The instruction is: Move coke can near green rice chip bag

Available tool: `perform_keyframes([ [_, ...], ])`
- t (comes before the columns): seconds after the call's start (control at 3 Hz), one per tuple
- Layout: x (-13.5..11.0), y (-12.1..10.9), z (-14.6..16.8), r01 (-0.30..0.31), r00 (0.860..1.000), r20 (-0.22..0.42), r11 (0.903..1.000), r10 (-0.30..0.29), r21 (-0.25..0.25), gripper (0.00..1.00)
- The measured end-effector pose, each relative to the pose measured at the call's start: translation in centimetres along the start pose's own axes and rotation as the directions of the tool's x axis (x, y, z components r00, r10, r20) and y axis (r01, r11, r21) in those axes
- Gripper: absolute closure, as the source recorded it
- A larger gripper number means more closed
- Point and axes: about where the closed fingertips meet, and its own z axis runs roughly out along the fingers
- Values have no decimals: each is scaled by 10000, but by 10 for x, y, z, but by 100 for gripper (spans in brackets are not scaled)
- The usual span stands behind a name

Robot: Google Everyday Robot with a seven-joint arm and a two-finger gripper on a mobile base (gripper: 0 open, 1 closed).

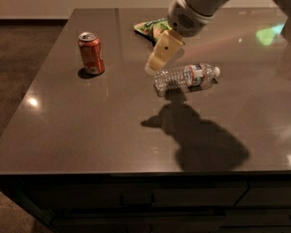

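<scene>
The coke can (91, 52) stands upright at the far left of the table (87, 140), well apart from the green rice chip bag (150, 28), which lies flat near the far edge, to the can's right. My gripper (159, 61) hangs over the table to the can's right, in front of the bag and just left of a water bottle (186, 75) lying on its side. It is spread wide. The can is not in it. I judge the task barely begun: reaching, gripping and carrying all remain.
</scene>
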Motion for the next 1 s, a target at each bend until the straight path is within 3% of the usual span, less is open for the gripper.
perform_keyframes([
  [1.0, -101, -14, 81, -442, 9900, 1349, 9989, 420, 139, 0],
])
